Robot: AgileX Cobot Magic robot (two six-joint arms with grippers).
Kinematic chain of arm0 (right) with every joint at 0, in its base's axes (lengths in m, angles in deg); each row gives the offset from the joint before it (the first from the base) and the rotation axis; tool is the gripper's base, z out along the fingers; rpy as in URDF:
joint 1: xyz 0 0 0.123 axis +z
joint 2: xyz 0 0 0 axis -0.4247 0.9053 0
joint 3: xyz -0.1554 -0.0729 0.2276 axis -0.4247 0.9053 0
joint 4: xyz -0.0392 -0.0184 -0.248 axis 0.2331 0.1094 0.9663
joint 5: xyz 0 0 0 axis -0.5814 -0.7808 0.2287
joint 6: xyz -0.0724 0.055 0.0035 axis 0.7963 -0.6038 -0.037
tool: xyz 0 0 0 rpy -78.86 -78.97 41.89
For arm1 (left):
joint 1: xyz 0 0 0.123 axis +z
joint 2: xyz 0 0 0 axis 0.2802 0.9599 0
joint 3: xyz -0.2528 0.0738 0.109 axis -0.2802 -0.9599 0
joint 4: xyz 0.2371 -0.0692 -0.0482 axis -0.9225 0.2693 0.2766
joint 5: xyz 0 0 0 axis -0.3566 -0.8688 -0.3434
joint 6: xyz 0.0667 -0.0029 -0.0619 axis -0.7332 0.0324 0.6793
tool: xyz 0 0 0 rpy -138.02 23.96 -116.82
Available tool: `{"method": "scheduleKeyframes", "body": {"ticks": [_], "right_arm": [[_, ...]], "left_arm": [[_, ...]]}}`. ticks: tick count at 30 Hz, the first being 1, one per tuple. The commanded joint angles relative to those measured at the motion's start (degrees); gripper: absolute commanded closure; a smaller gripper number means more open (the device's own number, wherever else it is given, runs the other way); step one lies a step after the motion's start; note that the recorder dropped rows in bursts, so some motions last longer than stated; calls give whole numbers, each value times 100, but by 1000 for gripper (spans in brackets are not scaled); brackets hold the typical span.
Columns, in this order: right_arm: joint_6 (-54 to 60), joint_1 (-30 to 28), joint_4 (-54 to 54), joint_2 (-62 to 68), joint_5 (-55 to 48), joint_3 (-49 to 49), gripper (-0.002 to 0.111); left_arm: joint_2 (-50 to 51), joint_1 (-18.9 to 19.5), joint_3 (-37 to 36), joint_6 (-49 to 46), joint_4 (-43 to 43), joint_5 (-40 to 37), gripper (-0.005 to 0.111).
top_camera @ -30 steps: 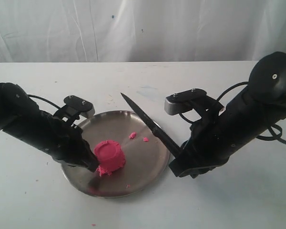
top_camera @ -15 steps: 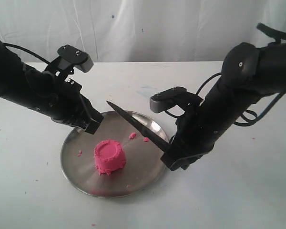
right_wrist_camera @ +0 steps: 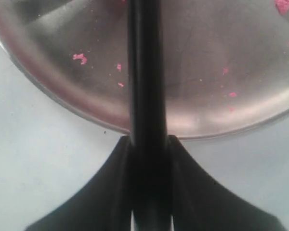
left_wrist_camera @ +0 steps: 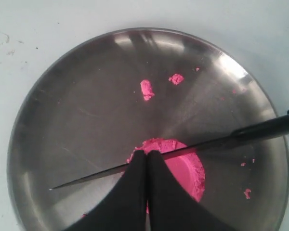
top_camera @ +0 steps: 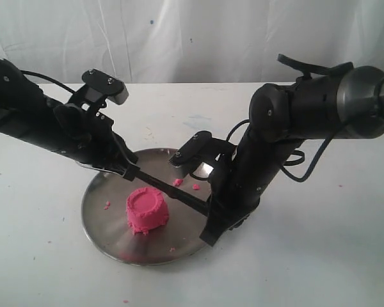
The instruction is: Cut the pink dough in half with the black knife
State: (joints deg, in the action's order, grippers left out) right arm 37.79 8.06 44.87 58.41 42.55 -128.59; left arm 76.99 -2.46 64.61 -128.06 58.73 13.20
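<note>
The pink dough (top_camera: 147, 211) stands as one whole mound on the round steel plate (top_camera: 102, 220). My right gripper (top_camera: 211, 211) is shut on the handle of the black knife (top_camera: 173, 190), at the plate's right rim. The blade lies nearly level just above the dough's top. In the left wrist view the blade of the black knife (left_wrist_camera: 260, 132) crosses the far part of the pink dough (left_wrist_camera: 188, 166). My left gripper (top_camera: 133, 171) is shut and empty, its tips (left_wrist_camera: 147, 156) over the blade. Whether they touch it I cannot tell. In the right wrist view, my right gripper (right_wrist_camera: 148, 139) clamps the handle.
Small pink crumbs (top_camera: 177, 182) lie on the plate behind the dough, and more (right_wrist_camera: 79, 57) near the rim (right_wrist_camera: 62, 103). The plate sits on a white table (top_camera: 320, 268) with a white curtain (top_camera: 192, 38) behind. Both arms hang over the plate.
The right arm swung left and lowered the knife from a raised slant to nearly level over the dough. The left gripper, lifted off the plate earlier, is now above the blade.
</note>
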Motion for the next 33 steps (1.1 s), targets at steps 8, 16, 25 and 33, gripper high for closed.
{"method": "scheduleKeyframes", "body": {"ticks": [8,16,25,33], "right_arm": [[309,9,26,-8,-384,-33,108],[309,9,19,-8,-318,-33,108],[205,9,3,-8,-176,-33,108],[167,9,3,-8,-92,-33,108]], "left_arm": [[318,-21,18,31,87,197,107],[627,-21,-207,31,232,617,107],[654,-21,-252,31,232,747,107],[844,-21,-252,31,232,736,107]]}}
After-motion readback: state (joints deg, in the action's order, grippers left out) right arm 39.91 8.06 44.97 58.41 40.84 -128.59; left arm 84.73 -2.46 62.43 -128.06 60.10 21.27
